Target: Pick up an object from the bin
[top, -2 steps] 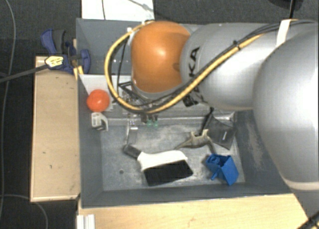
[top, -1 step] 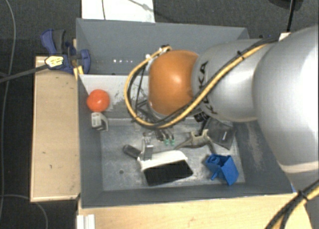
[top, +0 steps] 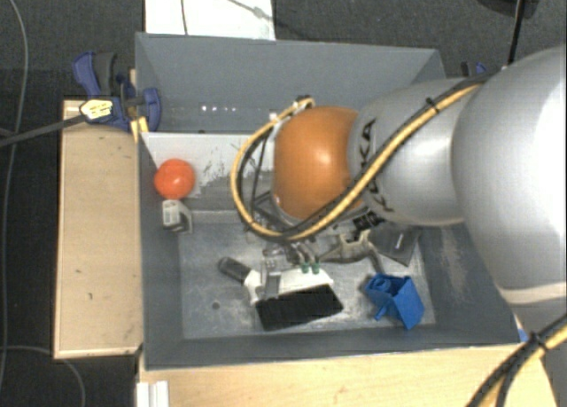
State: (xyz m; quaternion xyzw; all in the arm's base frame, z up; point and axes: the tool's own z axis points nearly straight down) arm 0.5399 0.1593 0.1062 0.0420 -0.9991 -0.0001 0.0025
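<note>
Tool [top: 290, 270] at lower centre over black flat block [top: 299, 308], grip cannot be told, blue piece [top: 396, 299] right, orange ball [top: 174, 178] upper left

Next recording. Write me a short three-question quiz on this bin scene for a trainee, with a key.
1. Multiple choice: what lies nearest the gripper? A) a black flat block B) a green cup C) a yellow sponge
2. True or false: the orange ball lies by the right wall of the bin.
3. Fill in: the plastic piece near the bin's front right corner is coloured ____.
Key: 1 A; 2 false, it sits at the left side; 3 blue.
</note>
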